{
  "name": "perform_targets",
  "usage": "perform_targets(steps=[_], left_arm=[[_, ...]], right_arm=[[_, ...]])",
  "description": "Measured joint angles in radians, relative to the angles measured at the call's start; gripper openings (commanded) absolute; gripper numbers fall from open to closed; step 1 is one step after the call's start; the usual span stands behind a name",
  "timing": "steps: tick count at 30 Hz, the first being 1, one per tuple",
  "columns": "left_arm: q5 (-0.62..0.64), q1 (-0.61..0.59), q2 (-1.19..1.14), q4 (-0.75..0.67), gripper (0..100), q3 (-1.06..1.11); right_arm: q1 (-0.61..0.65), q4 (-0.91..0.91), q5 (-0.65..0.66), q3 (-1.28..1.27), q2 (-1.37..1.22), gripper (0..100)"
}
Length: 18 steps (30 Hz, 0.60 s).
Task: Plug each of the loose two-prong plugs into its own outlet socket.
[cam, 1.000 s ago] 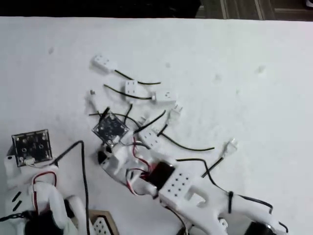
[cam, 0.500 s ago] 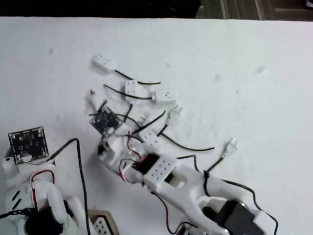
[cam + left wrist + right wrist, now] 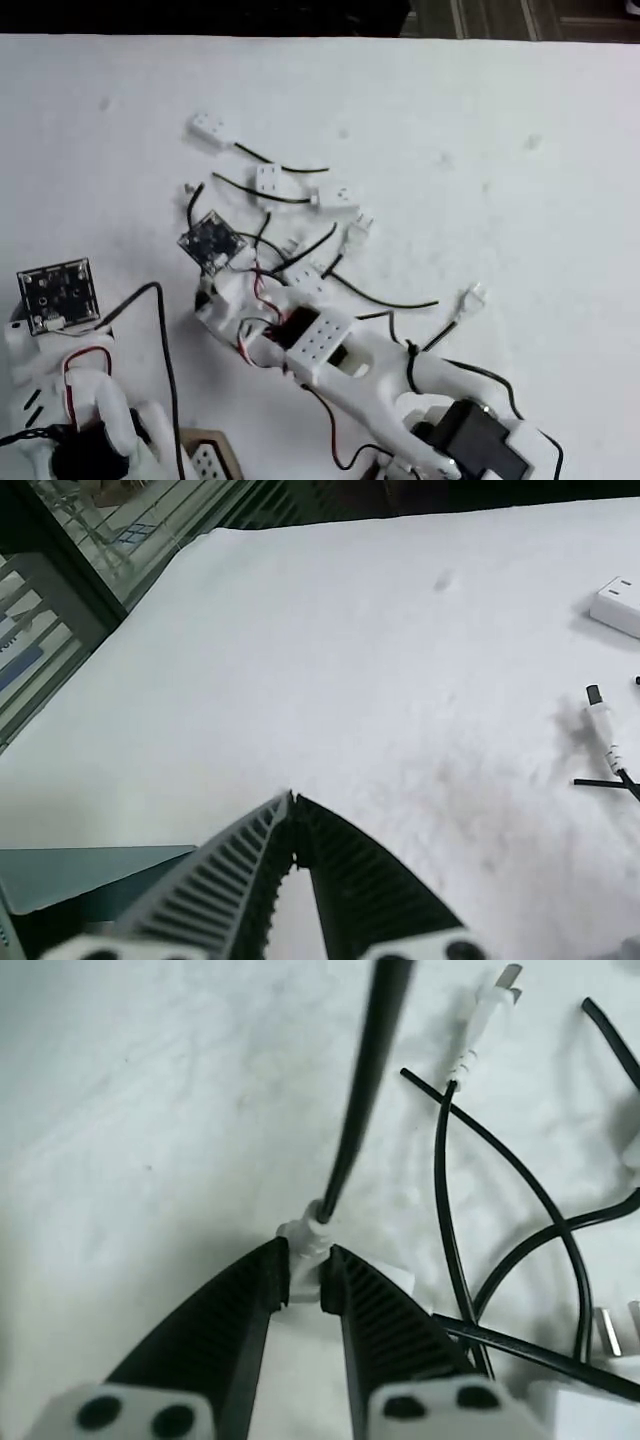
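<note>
Pinching a white two-prong plug (image 3: 303, 1255) by its body, the right gripper (image 3: 305, 1275) has its ribbed jaws squeezed onto either side of it. The plug's black cord (image 3: 365, 1090) runs out from between the tips and climbs toward the wrist camera. The prongs are hidden, so which way they face cannot be told. Holding the body rather than the cord looks sensible, since that gives the firmest hold for steering prongs into slots. In the high view the right arm (image 3: 340, 350) stretches from the near right corner of the table (image 3: 520, 120) to a spot left of its middle, at the left end of the tangle of cords. Sockets lie just beyond it: a first socket (image 3: 210, 128) nearest the far edge, then a second socket (image 3: 268, 178) and a third socket (image 3: 338, 195) closer to the middle. A loose plug (image 3: 470, 298) lies well apart toward the right edge. The left gripper (image 3: 293, 830) hangs over bare table near the left edge, its jaws pressed together on nothing, probably parked clear of the working arm. The next move likely calls for lining the held plug up with a free socket.
</note>
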<state>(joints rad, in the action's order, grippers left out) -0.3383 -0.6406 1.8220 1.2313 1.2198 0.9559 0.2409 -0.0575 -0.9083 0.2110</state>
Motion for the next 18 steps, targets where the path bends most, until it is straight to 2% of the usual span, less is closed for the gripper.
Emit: perform_targets(steps=[18], left_arm=[[0.0, 0.0, 0.0, 0.0, 2, 0.0]], right_arm=[[0.021, -0.005, -0.098, 0.002, -0.011, 1.6]])
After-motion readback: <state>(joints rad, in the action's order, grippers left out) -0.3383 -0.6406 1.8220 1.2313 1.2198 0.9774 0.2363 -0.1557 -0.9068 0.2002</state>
